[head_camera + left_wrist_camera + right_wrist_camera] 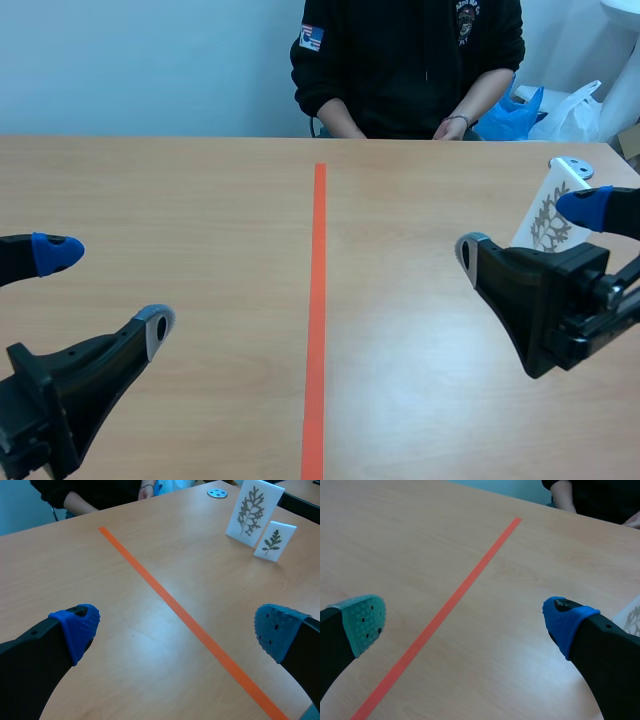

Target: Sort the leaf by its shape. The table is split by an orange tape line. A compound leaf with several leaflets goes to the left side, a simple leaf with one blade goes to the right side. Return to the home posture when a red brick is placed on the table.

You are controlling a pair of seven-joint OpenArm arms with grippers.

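Nearest the robot, the left gripper [105, 290] hangs low over the left half of the table [200, 200]. Its fingers are spread wide with nothing between them but bare wood. Its own wrist view shows what the scene view cannot: both pads [80, 625] are blue, rubbery and dimpled.

The right gripper [527, 232] is on the other side, just as widely spread and also holding nothing. In the right wrist view, one of its pads is grey-green [365, 622] and the other is blue. Past the blue pad, only the pale edge of a card [632, 615] shows, beside the finger and not between the fingers.

The orange tape line [319, 300] is flat and matte. It runs away down the middle of the pale, fine-grained wood tabletop.

Beyond the line, on the right side, the left wrist view shows two white cards standing upright and close together, with nothing gripping them. The large card [254, 512] bears a grey, deeply divided, feathery leaf. The small card [274, 541] just beside it carries a green sprig of many small leaflets. In the scene view only the large card [545, 215] shows, partly hidden behind the right gripper.

Farther back lies a small round disc [217, 493] with holes.

At the far edge sits a person [410, 60] in a dark top, hands resting at the table's rim. A blue bag [510, 115] and a white bag [575, 110] are behind.
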